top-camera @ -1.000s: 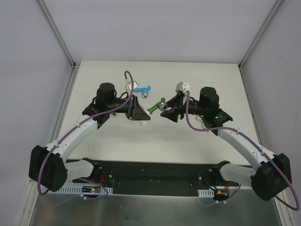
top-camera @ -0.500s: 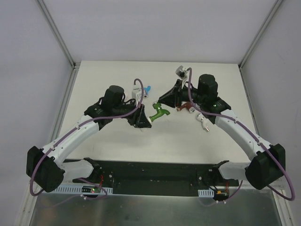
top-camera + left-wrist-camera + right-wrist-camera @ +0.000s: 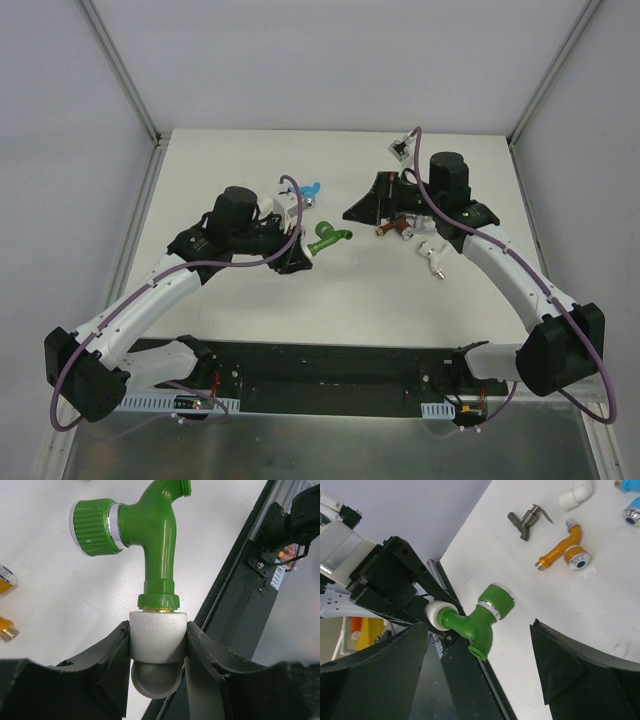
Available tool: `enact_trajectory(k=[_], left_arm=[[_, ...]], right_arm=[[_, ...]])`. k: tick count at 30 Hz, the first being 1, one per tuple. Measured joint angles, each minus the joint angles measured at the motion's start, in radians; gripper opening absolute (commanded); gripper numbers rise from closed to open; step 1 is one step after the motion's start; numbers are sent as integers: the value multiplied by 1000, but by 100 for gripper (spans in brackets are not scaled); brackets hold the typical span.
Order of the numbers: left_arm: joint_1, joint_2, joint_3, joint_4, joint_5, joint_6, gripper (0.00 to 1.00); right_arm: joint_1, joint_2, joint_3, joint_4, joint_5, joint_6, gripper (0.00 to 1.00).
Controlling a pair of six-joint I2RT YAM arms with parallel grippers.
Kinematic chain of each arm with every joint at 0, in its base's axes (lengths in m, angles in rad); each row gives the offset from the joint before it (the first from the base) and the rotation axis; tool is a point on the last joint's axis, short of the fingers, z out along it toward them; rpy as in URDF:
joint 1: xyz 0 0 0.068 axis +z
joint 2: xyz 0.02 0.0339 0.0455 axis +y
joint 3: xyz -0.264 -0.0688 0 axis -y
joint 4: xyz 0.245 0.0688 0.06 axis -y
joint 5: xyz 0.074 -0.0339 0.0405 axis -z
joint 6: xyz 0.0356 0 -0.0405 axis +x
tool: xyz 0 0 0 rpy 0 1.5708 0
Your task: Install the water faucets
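The green faucet (image 3: 328, 236) hangs above the table, its threaded end seated in a white pipe fitting (image 3: 157, 632). My left gripper (image 3: 158, 630) is shut on that fitting, one finger on each side. In the top view the left gripper (image 3: 303, 256) sits just left of the faucet. My right gripper (image 3: 352, 212) stands open, up and to the right of it. In the right wrist view the green faucet (image 3: 482, 615) lies between the spread fingers of the right gripper (image 3: 479, 626), touching neither. Other faucets lie on the table: blue (image 3: 311, 190), reddish-brown (image 3: 392, 230), orange (image 3: 560, 552) and dark grey (image 3: 527, 520).
Small white fittings (image 3: 432, 250) lie under the right forearm, and another white fitting (image 3: 575, 495) lies beyond the dark grey faucet. The black base rail (image 3: 330, 365) runs along the near edge. White walls close the table on three sides.
My right gripper has let go of the green faucet, opened wide and drawn back to the right. The left arm has shifted slightly, still holding the fitting with the faucet in it.
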Motion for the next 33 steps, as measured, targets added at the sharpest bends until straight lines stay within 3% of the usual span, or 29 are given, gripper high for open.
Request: enact_trajectory(k=[7, 16, 21, 25, 33], left_arm=[[-54, -2, -4, 4, -36, 98, 0], [-55, -62, -28, 57, 43, 136, 0], [-55, -75, -32, 89, 84, 130, 0], [-54, -73, -33, 92, 100, 109, 0], [-55, -56, -40, 146, 123, 80, 0]], right_arm=[[44, 0, 0, 7, -32, 121, 96], [65, -123, -149, 59, -140, -184, 96], [99, -159, -154, 97, -202, -305, 94], [112, -152, -154, 108, -209, -354, 86], [138, -87, -154, 121, -211, -376, 81]])
